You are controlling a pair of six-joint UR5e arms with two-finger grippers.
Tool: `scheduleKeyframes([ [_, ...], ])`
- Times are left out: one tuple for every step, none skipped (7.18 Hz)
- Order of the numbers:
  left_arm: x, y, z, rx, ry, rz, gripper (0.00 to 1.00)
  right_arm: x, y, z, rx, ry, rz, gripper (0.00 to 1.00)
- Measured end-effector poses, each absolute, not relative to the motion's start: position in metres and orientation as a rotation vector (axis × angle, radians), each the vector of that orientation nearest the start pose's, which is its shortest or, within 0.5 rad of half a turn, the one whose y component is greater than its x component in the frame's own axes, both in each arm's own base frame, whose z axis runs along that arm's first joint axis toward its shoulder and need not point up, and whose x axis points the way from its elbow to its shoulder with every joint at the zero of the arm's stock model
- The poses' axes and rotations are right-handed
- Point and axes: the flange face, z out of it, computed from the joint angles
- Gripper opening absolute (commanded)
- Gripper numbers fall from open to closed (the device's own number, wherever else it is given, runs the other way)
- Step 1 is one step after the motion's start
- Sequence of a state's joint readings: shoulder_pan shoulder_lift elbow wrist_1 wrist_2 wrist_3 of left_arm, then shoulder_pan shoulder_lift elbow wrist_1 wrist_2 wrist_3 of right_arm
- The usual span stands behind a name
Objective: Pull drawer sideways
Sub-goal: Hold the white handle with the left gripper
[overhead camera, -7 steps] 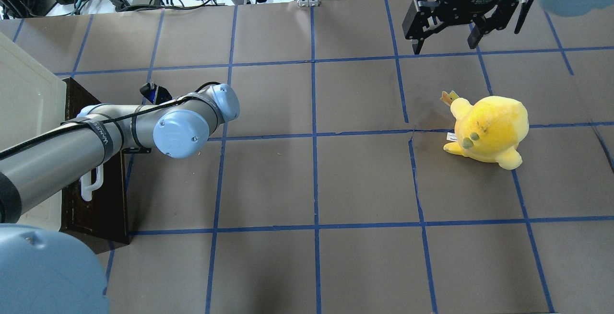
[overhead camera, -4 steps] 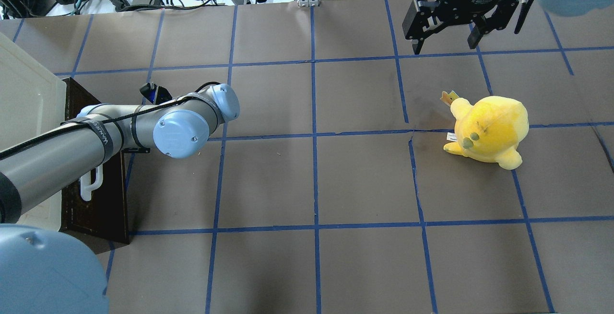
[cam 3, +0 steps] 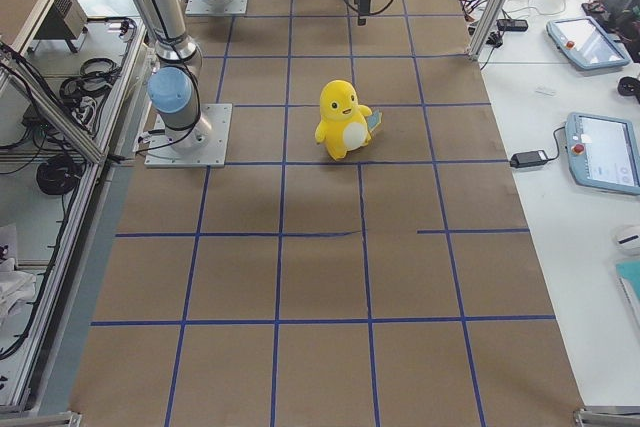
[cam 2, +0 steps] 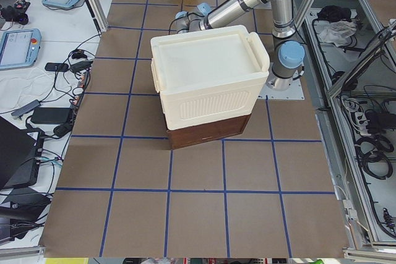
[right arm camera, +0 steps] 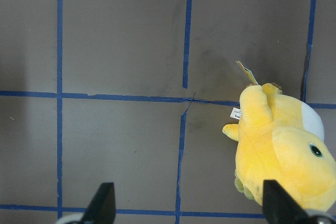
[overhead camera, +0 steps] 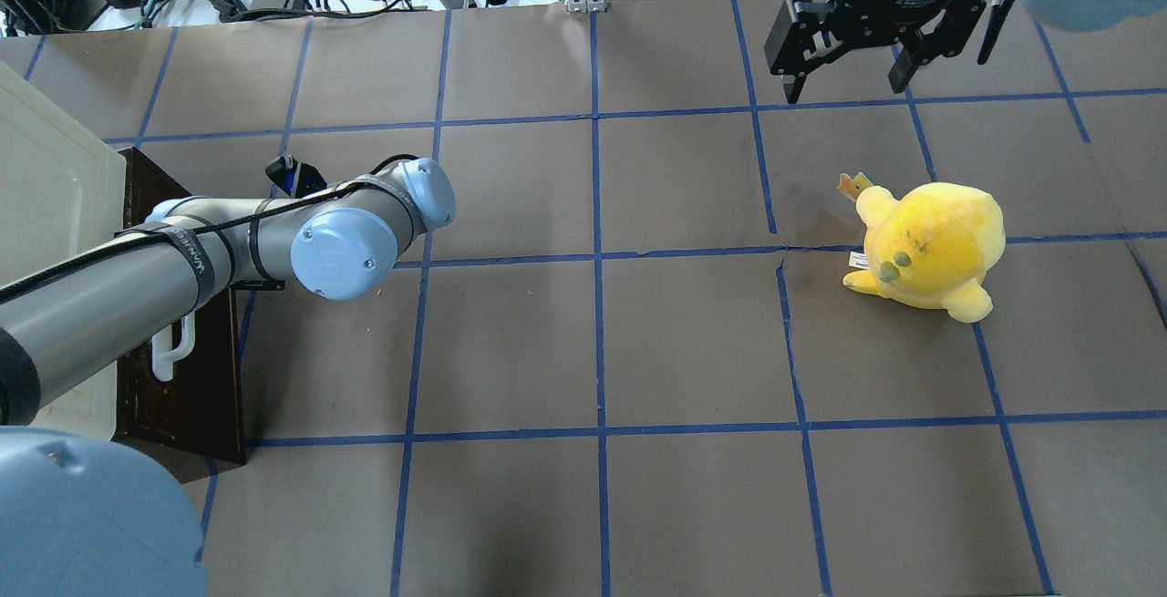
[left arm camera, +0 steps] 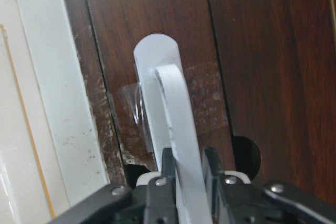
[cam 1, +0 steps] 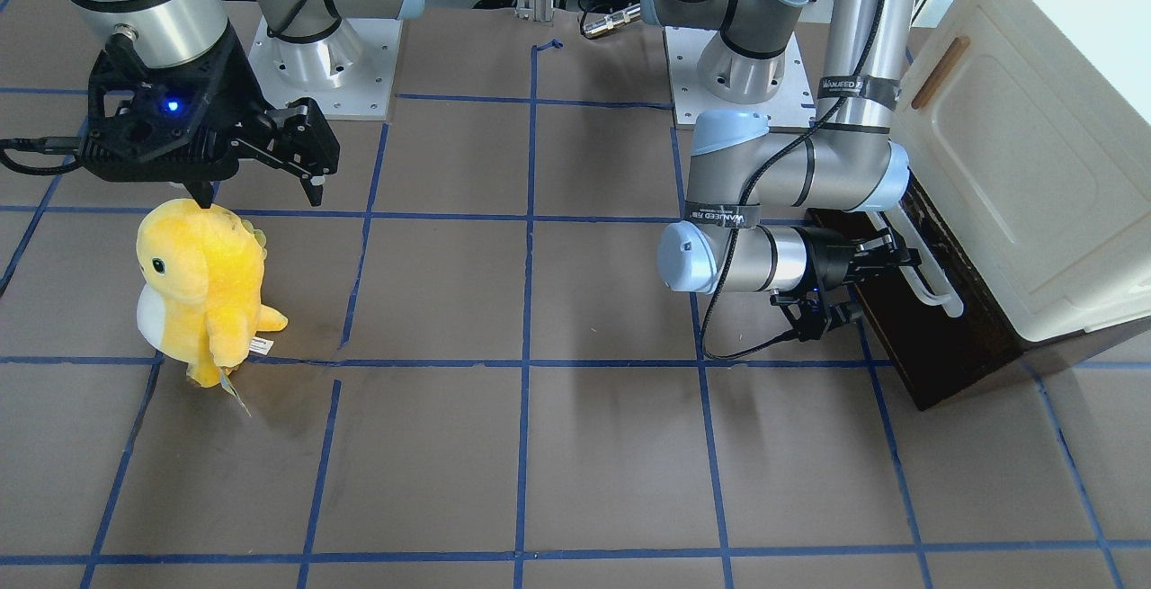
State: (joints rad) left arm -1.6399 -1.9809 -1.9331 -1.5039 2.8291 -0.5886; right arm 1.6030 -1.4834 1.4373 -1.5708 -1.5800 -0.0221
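The dark brown drawer sits at the base of a cream-white cabinet at the table's left edge; none of its pale interior shows. Its white bar handle runs along the front. My left gripper is shut on the white handle, one finger on each side. In the front-facing view the left gripper meets the handle on the drawer front. My right gripper hangs open and empty at the far right, and it also shows in the front-facing view.
A yellow plush toy stands on the right half of the table, just below the right gripper, and also shows in the right wrist view. The cabinet door carries a small brown handle. Cables and boxes lie beyond the table's far edge.
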Motion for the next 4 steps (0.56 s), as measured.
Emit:
scheduleKeyframes([
  [-0.0738, -0.5030, 0.1912, 0.003, 1.812, 0.196, 0.27, 0.1495, -0.5285, 0.5090, -0.085, 3.149, -0.073, 1.00],
  [-0.0746, -0.5033, 0.1915, 0.006, 1.811, 0.195, 0.27, 0.1495, -0.5285, 0.5090, -0.085, 3.149, -0.073, 1.00],
  [-0.0759, -0.5037, 0.1911, 0.009, 1.810, 0.193, 0.27, 0.1495, -0.5285, 0.5090, -0.085, 3.149, -0.073, 1.00],
  [-0.0770, -0.5041, 0.1911, 0.012, 1.810, 0.191, 0.27, 0.1495, -0.5285, 0.5090, -0.085, 3.149, -0.073, 1.00],
])
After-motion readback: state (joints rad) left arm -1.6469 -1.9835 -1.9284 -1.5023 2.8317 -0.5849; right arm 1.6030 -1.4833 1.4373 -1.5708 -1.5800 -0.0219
